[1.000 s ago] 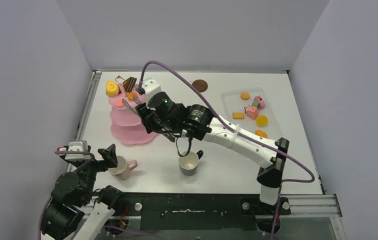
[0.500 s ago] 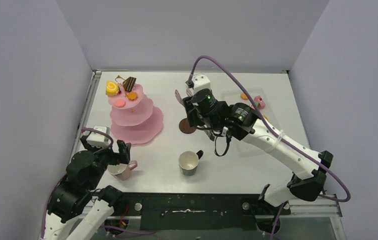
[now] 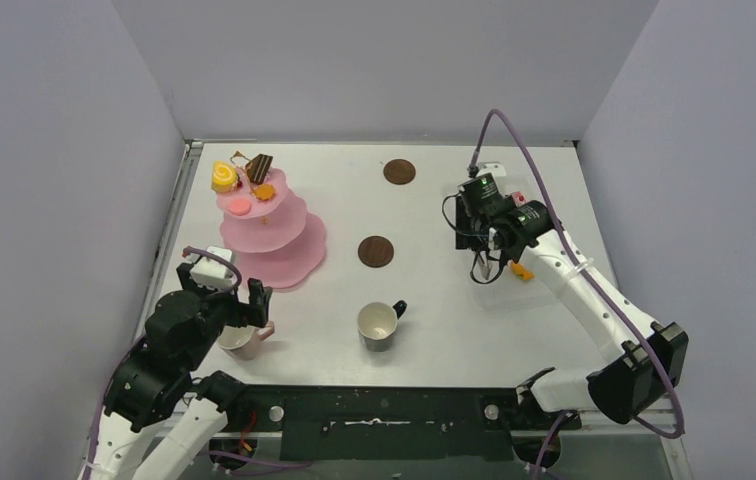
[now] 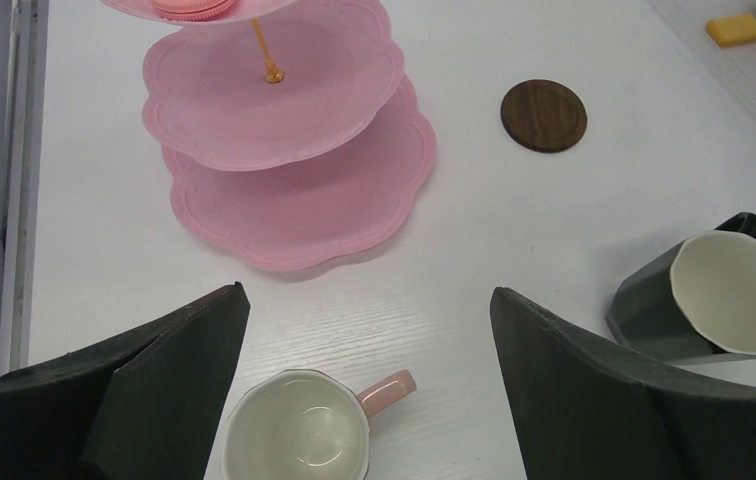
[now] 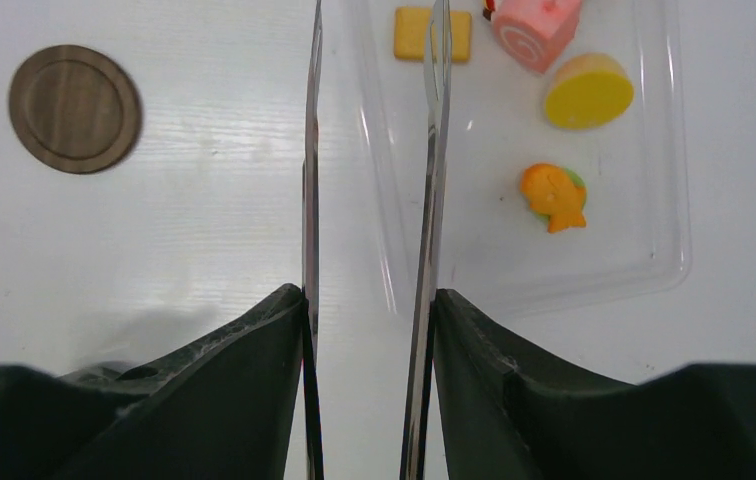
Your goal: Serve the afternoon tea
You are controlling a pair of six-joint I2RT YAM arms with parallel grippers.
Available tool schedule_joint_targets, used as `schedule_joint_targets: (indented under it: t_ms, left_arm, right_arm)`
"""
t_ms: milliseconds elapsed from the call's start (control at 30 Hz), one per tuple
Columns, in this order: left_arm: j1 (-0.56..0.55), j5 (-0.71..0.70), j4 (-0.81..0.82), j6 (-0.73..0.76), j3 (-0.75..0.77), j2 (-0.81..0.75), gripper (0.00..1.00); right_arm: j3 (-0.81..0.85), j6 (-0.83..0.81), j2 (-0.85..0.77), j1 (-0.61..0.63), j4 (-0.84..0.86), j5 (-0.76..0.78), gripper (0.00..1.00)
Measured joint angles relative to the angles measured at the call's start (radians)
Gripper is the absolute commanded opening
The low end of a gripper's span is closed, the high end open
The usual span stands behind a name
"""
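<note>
Pastries are sitting only on the top plate of the smooth, wavy pink stand at the counter's left; more are waiting in the clear tray. The pink mug and black mug are standing off the round wooden coasters. The left gripper is hanging open over the pink mug; the right gripper is squeezing shiny tongs.

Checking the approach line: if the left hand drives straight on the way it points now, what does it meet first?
Most likely the pink mug, upright between the fingers of the open left hand. Depth is unclear, so a finger may clip its rim first.
</note>
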Motion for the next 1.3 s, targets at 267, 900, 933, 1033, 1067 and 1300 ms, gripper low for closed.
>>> schedule_joint_targets:
  t_ms: [267,900,933,1033,1067,1300]
  left_arm:
    - [0.000,0.016,0.005,0.005,-0.008,-0.001,0.90]
    - [0.000,0.015,0.010,0.013,-0.013,-0.029,0.90]
    - [0.000,0.014,0.010,0.014,-0.013,-0.028,0.90]
    - [0.000,0.014,0.010,0.015,-0.013,-0.028,0.90]
    - [0.000,0.014,0.010,0.015,-0.013,-0.028,0.90]
    - [0.000,0.014,0.010,0.016,-0.013,-0.020,0.90]
  right_arm:
    - [-0.101,0.016,0.038,-0.161,0.040,-0.114,0.49]
    - [-0.213,0.146,0.193,-0.274,0.226,-0.235,0.49]
    - [-0.214,0.149,0.203,-0.283,0.240,-0.244,0.49]
    - [-0.215,0.158,0.225,-0.298,0.270,-0.263,0.49]
    - [-0.214,0.159,0.233,-0.303,0.280,-0.266,0.49]
    - [-0.176,0.150,0.305,-0.311,0.313,-0.280,0.49]
